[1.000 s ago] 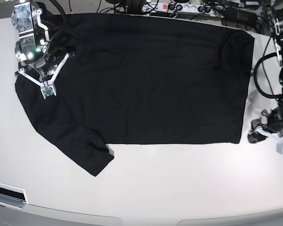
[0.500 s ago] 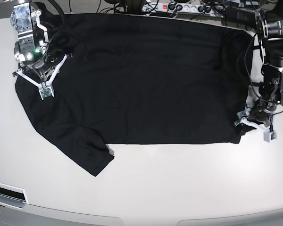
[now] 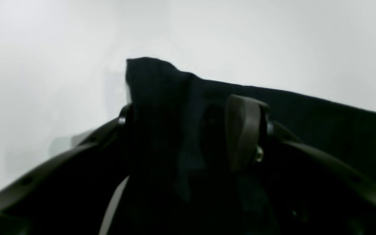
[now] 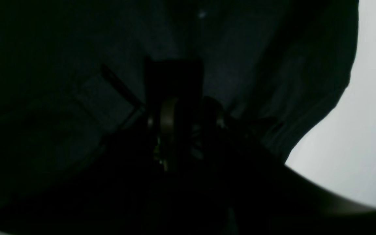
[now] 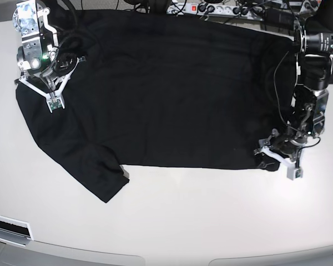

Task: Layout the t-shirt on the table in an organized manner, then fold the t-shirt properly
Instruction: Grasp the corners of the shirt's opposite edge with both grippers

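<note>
The black t-shirt lies spread flat across the back half of the white table, one sleeve pointing toward the front left. My right gripper hovers over the shirt's left part near the collar, its fingers partly open; that wrist view is very dark. My left gripper sits at the shirt's front right corner. In the left wrist view, its jaws stand wide on either side of a bunched-up peak of cloth, and the right pad is bare.
A power strip and tangled cables run along the table's back edge. A small white label plate sits at the front left rim. Bare tabletop lies in front of the shirt.
My left arm has swung in from the right edge to the shirt's front right corner and pushed it leftward. The right gripper stayed in place, and the whole shirt shifted up-left.
</note>
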`<control>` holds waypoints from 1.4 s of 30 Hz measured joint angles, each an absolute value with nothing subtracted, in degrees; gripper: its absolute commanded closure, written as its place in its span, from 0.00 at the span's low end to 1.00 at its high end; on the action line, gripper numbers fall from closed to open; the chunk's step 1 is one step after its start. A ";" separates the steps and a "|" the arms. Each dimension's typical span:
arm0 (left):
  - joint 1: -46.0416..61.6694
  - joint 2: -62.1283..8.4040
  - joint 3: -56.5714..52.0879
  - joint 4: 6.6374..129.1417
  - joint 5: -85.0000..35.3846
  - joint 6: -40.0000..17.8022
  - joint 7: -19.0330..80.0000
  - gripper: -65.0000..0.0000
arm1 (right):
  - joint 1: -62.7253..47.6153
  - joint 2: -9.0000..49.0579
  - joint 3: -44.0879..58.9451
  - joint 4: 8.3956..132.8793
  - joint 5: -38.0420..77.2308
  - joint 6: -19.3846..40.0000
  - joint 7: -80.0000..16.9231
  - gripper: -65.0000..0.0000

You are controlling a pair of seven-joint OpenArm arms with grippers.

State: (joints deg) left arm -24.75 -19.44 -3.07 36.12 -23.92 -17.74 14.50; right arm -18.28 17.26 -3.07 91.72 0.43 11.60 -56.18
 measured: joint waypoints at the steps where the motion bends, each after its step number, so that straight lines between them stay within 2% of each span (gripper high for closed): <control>1: -24.77 -19.33 -2.94 36.12 -23.46 -16.80 14.35 0.42 | -18.26 17.26 -3.11 91.83 0.40 11.75 -56.25 0.72; 3: -24.80 -19.05 -2.83 36.12 -23.05 -15.62 14.11 0.44 | -18.28 17.23 -3.16 91.92 0.40 11.75 -56.47 0.72; 4: -24.77 -19.00 -2.79 36.12 -23.00 -15.38 14.04 0.48 | -18.31 17.23 -3.16 91.94 0.40 11.77 -56.62 0.72; 6: -24.77 -18.92 -2.72 36.12 -22.87 -13.91 14.02 0.67 | -18.28 17.26 -3.16 91.94 0.43 11.97 -56.62 0.72; 8: -24.77 -18.92 -2.72 36.12 -23.03 -12.45 14.39 0.94 | -18.28 17.26 -3.16 91.94 0.43 11.97 -56.62 0.72; 9: -24.77 -18.92 -2.72 36.12 -23.00 -11.77 14.41 1.00 | -18.28 17.23 -3.16 91.94 0.43 11.97 -56.62 0.72; 18: -25.43 -19.05 -2.68 38.30 -22.85 -11.07 19.90 1.00 | -14.79 17.17 -3.36 92.95 3.05 11.99 -54.08 0.72; 22: -25.56 -19.64 -2.63 39.35 -22.63 -12.10 23.24 1.00 | -9.37 19.18 -3.49 92.95 8.23 10.48 -53.65 0.62; 24: -25.54 -20.34 -2.63 39.33 -22.65 -13.04 23.97 1.00 | -6.50 19.97 -1.28 92.95 9.15 10.09 -53.67 0.56; 29: -25.39 -21.96 -2.57 39.31 -23.03 -13.23 24.23 1.00 | 0.58 20.29 10.15 90.50 15.84 16.32 -52.38 0.55; 34: -25.23 -24.16 -2.57 39.27 -22.92 -13.26 24.93 1.00 | 7.99 20.32 16.69 79.94 22.41 21.89 -51.40 0.55; 42: -25.08 -25.41 -2.57 39.18 -22.94 -13.08 24.97 1.00 | 20.21 19.99 16.99 52.42 23.05 28.58 -43.86 0.55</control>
State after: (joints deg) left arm -25.08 -25.41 -2.57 39.18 -22.94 -13.08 24.97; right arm 20.21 19.99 16.99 52.42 23.05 28.58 -43.86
